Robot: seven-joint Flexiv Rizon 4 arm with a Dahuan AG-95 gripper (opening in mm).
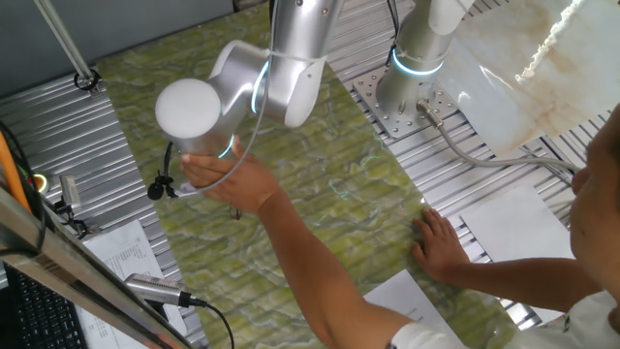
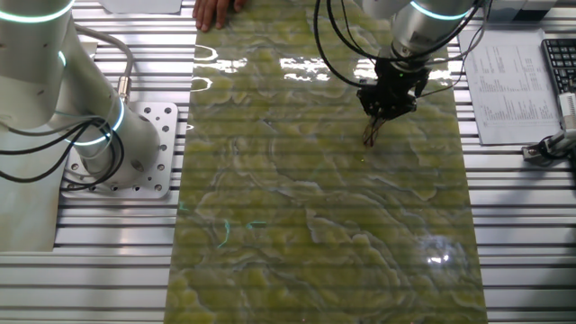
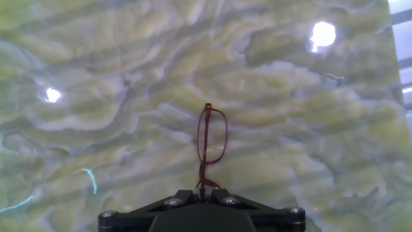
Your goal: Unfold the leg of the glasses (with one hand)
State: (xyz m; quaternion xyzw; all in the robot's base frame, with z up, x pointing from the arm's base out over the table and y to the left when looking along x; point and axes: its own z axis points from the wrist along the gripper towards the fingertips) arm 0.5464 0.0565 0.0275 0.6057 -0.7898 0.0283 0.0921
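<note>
**Q:** Nearest the hand camera, what shows?

**A:** Black gripper (image 3: 205,190) at the 6 o'clock edge, fingers clenched on the glasses (image 3: 210,140). The thin reddish-brown frame rises from the fingertips toward 12 o'clock, one lens rim seen as an open oval against the green marbled mat (image 3: 309,161).

**Q:** Can the leg be picked out?

**A:** No. The wire is too thin to tell leg from frame, and the gripped end is hidden between the fingers.

**Q:** What surrounds it in the fixed views?

**A:** In one, a person's hand (image 1: 232,184) reaches under the arm's wrist at 9 o'clock and covers the gripper and glasses almost completely. Their other hand (image 1: 438,244) lies flat on the mat at 4 o'clock, beside paper sheets (image 1: 513,225). In the other, the gripper (image 2: 373,133) hangs over the mat at 1 o'clock, the glasses (image 2: 370,135) only a tiny dark sliver below it. A second arm's base (image 2: 117,148) sits at 9 o'clock, a printed sheet (image 2: 508,85) at 2 o'clock, and fingers (image 2: 214,13) are cut off at the top edge.
</note>
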